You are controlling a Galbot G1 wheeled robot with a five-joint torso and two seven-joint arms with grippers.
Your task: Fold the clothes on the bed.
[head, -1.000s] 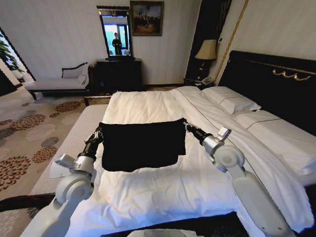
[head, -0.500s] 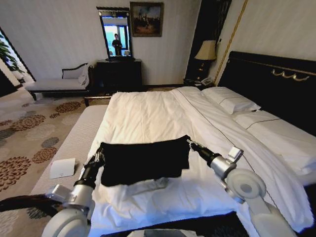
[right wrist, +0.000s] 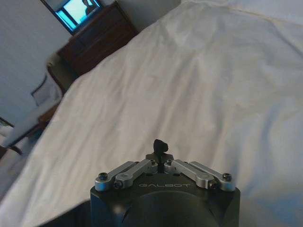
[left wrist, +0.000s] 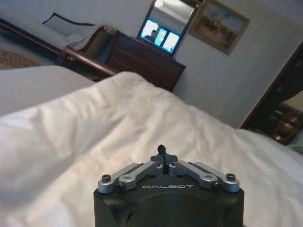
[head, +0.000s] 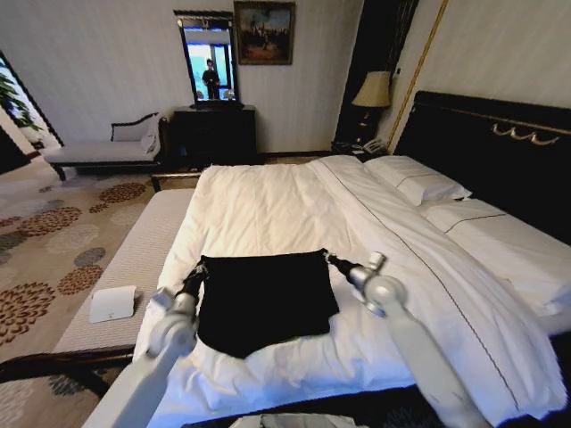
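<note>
The left gripper is closed, pinching the far left corner of the black T-shirt. In the left wrist view, its fingers meet at a single tip with a scrap of dark fabric held between them. The right gripper is likewise closed on the far right corner of the same garment; in the right wrist view a small dark tuft shows at the closed fingers.

The T-shirt hangs stretched between the two grippers, its far edge taut and roughly level, the rest draping toward the near side and resting on the white duvet. It sits over the near half of the bed, slightly left of centre.

White pillows lie at the right against the dark headboard. A lamp stands beyond the bed's far right corner. A dark dresser with a mirror stands at the far wall, with a pale chaise lounge to its left.
</note>
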